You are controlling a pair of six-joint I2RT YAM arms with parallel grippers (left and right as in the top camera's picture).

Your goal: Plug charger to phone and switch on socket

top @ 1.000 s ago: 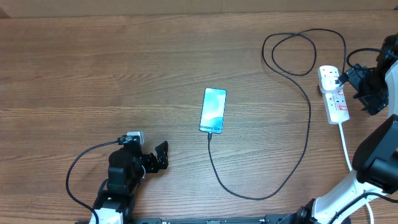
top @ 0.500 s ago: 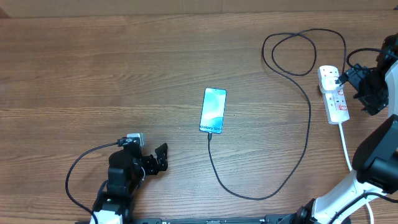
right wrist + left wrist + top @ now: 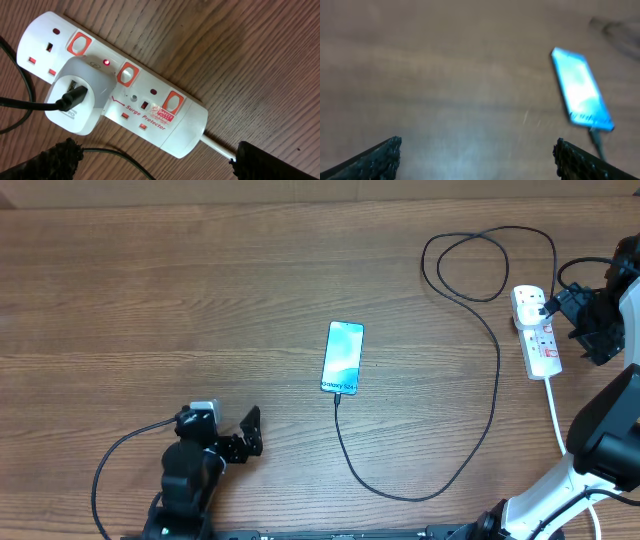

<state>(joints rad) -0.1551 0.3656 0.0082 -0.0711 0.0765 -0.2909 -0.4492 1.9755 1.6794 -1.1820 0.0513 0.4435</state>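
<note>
Brown wood-grain table (image 3: pixel 150 280) fills the view. Phone (image 3: pixel 343 358) lies at centre, screen lit. Charger (image 3: pixel 497 370) runs from the phone's near edge, looping right to the socket (image 3: pixel 537 332). Left gripper (image 3: pixel 480 162) and right gripper (image 3: pixel 160 160): jaws wide apart, holding nothing.

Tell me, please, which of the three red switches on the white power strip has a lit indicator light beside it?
The middle switch, beside the white plug adapter: the small red light just left of it glows bright, whereas both outer ones look dull.
</note>
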